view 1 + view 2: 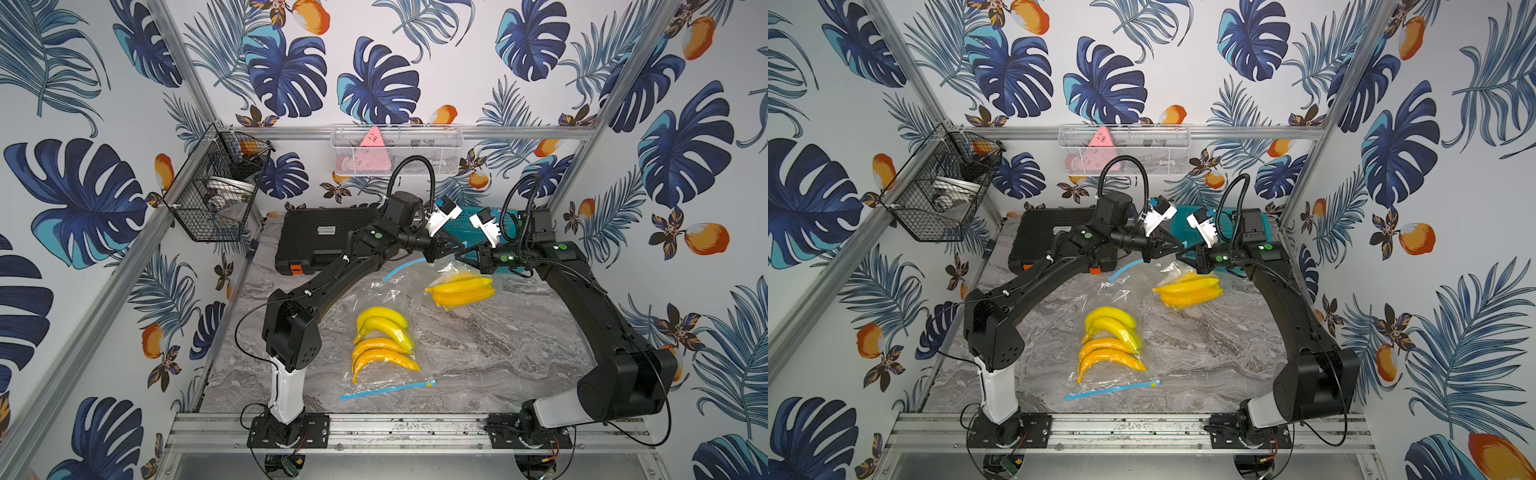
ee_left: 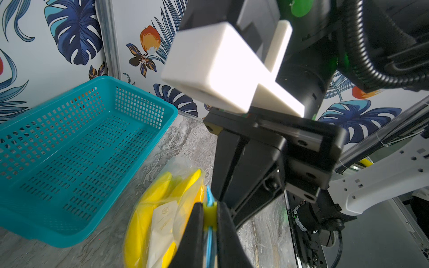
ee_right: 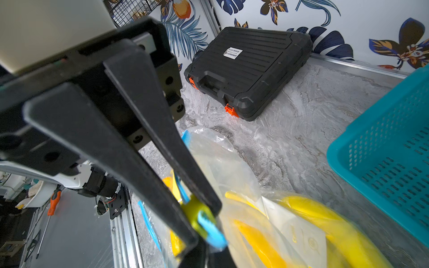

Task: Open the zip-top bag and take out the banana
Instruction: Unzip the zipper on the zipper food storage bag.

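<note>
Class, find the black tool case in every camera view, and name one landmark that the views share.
Both top views: black tool case at the table's back-left corner.
Left wrist: not in it.
Right wrist: black tool case against the wall, across from the teal basket.
Shared landmark: teal basket, in every view.

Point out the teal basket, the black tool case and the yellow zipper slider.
teal basket (image 2: pixel 69 150), left wrist view, on its perforated floor
black tool case (image 3: pixel 250 69), right wrist view, on its ribbed lid
yellow zipper slider (image 2: pixel 210 214), left wrist view, on its yellow body
</note>
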Controlling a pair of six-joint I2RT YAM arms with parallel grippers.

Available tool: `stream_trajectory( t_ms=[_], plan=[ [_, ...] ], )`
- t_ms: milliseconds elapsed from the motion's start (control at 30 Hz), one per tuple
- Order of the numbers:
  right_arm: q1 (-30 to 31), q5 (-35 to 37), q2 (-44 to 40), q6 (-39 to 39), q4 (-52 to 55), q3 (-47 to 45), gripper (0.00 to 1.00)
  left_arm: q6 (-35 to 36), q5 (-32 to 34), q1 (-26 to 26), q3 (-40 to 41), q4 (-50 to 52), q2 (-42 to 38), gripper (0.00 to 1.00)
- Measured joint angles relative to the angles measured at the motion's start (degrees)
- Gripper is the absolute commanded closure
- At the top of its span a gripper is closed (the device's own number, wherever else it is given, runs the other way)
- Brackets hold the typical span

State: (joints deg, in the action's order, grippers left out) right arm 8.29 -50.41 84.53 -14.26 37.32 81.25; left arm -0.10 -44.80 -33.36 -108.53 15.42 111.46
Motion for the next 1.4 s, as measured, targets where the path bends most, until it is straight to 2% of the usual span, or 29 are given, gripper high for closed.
stream_trajectory(
  t_ms=[200, 667, 933, 1000, 1067, 1200, 1300, 1400],
  plan=[
    [-0.5, -0.3, -0.9, 1.9, -1.9, -2.0, 1.0, 0.2, 0.0, 0.0, 1.4, -0.5, -0.3, 1.0],
    [-6.1, -4.8, -4.2, 9.1, -8.8, -5.6, 1.0, 0.7, 0.3, 0.0, 6.9, -3.9, -3.6, 1.0],
    [-6.5, -6.8, -4.3, 9.5, -9.7, -5.9, 1.0, 0.0, 0.2, 0.0, 4.9, -4.3, -2.1, 1.0],
    [-6.5, -6.9, -4.3, 8.9, -9.7, -5.9, 0.94, -0.3, 0.2, 0.0, 3.8, -4.3, -1.3, 1.0],
    [-6.5, -6.8, -4.4, 8.3, -9.6, -5.9, 0.8, -1.1, 0.0, 0.0, 2.8, -4.3, -0.7, 1.0],
    [-6.7, -5.4, -5.2, 6.2, -9.0, -4.7, 0.7, -1.6, -0.4, 0.0, 1.0, -4.5, 0.3, 1.0],
    [-7.6, -5.0, -5.3, 4.7, -8.5, -3.5, 0.56, -1.7, -0.6, 0.0, -0.3, -4.4, 0.9, 1.0],
    [-8.6, -4.7, -5.0, 3.7, -7.6, -2.5, 0.52, -1.7, -1.1, 0.0, -0.7, -4.8, 0.9, 1.0]
  ],
)
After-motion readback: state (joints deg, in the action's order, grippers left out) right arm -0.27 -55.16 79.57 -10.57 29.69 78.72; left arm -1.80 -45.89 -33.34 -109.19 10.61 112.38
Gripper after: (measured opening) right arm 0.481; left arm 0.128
